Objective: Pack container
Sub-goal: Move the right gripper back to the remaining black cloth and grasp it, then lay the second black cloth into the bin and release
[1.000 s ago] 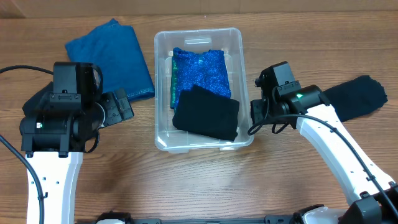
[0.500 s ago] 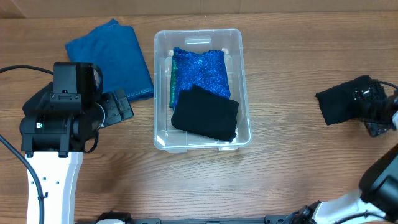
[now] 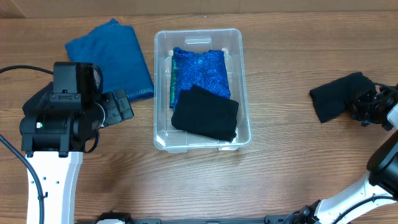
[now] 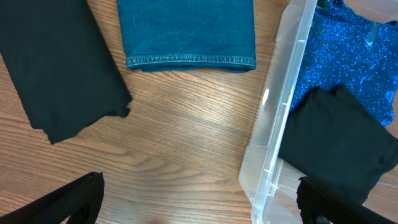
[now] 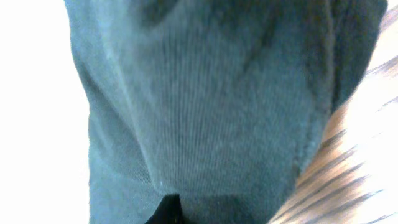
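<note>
The clear container (image 3: 242,81) stands mid-table and holds a sparkly blue cloth (image 3: 200,70) with a folded black cloth (image 3: 206,113) on top. At the far right my right gripper (image 3: 364,107) is shut on another black cloth (image 3: 336,96) that lies on the table. In the right wrist view that dark cloth (image 5: 205,93) fills the frame. My left gripper (image 3: 118,107) hangs open left of the container, nothing between its fingers (image 4: 62,202). The left wrist view shows the container's rim (image 4: 280,124).
A folded blue denim cloth (image 3: 115,56) lies at the back left. One more black cloth (image 4: 56,68) lies on the wood left of it, hidden under my left arm in the overhead view. A black cable (image 3: 18,70) runs along the left edge.
My right arm has swung from beside the container out to the far right and shut on the black cloth there, which has bunched up. The left arm has not moved.
</note>
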